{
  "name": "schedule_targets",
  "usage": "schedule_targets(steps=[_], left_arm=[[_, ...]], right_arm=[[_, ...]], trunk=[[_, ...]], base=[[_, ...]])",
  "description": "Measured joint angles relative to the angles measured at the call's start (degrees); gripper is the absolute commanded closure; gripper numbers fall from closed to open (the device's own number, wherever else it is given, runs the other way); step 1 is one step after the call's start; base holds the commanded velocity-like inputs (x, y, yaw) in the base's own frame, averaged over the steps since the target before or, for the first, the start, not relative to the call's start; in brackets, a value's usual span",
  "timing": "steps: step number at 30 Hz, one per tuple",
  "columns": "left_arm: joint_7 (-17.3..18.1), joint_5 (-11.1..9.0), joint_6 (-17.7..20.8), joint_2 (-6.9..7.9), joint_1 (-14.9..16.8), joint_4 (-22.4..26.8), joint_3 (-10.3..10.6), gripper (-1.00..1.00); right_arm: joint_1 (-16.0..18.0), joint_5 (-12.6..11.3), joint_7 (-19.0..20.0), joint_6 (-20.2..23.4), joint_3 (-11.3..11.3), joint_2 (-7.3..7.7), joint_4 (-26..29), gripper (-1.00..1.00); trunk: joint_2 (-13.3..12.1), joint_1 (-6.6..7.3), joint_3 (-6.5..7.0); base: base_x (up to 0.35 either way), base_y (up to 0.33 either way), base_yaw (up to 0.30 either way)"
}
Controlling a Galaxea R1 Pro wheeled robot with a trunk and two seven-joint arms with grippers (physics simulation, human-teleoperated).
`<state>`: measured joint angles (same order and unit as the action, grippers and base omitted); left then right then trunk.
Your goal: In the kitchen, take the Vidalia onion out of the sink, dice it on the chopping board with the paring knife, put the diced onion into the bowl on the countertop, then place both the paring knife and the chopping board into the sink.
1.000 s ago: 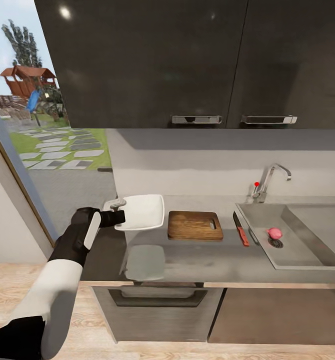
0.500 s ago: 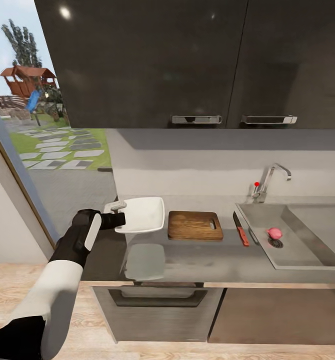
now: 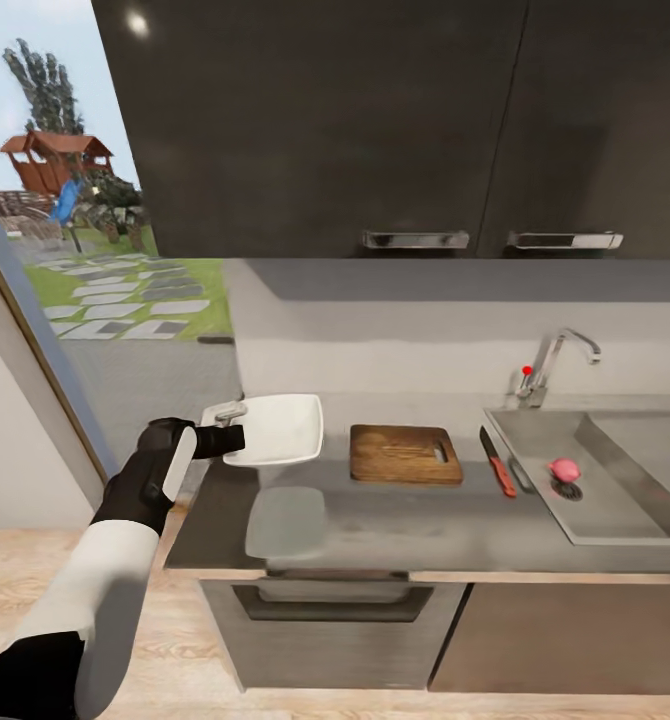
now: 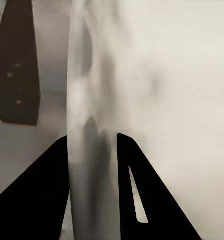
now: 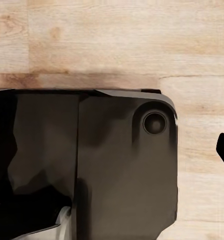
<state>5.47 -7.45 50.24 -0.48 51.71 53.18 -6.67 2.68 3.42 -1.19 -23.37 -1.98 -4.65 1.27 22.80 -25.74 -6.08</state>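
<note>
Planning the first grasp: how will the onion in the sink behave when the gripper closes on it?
The Vidalia onion looks round and smooth, so it may roll or slip aside. It lies loose on the flat sink floor near the drain, probably light and firm.

The smooth grey steel-like countertop (image 3: 395, 520) gleams, mirroring the glossy white square bowl (image 3: 280, 428). The rectangular brown chopping board (image 3: 403, 455) shows matt wood grain, as does the pale plank floor (image 5: 117, 40). The dark upper cabinets (image 3: 315, 120) are glossy, with polished metal handles (image 3: 415, 240).
</note>
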Motion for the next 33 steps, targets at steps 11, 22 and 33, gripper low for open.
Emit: schedule_targets(steps=[11,22,33], left_arm=[[0.0,-0.08,-0.01,-0.06,0.0,-0.1,2.62,1.0],[0.01,-0.01,-0.01,0.0,0.0,-0.62,2.75,1.0],[0.01,-0.01,-0.05,0.0,0.0,-1.51,2.75,1.0]], right_arm=[[0.0,0.0,0.0,-0.01,0.0,0.0,0.0,-1.0],[0.0,0.0,0.0,-0.01,0.0,0.0,0.0,-1.0],[0.0,0.0,0.0,-0.01,0.0,0.0,0.0,-1.0]], trunk=[[-0.01,-0.01,0.0],[0.0,-0.01,0.0],[-0.01,-0.01,0.0]], base=[[0.033,0.034,0.0],[0.009,0.0,0.0],[0.081,0.031,0.0]])
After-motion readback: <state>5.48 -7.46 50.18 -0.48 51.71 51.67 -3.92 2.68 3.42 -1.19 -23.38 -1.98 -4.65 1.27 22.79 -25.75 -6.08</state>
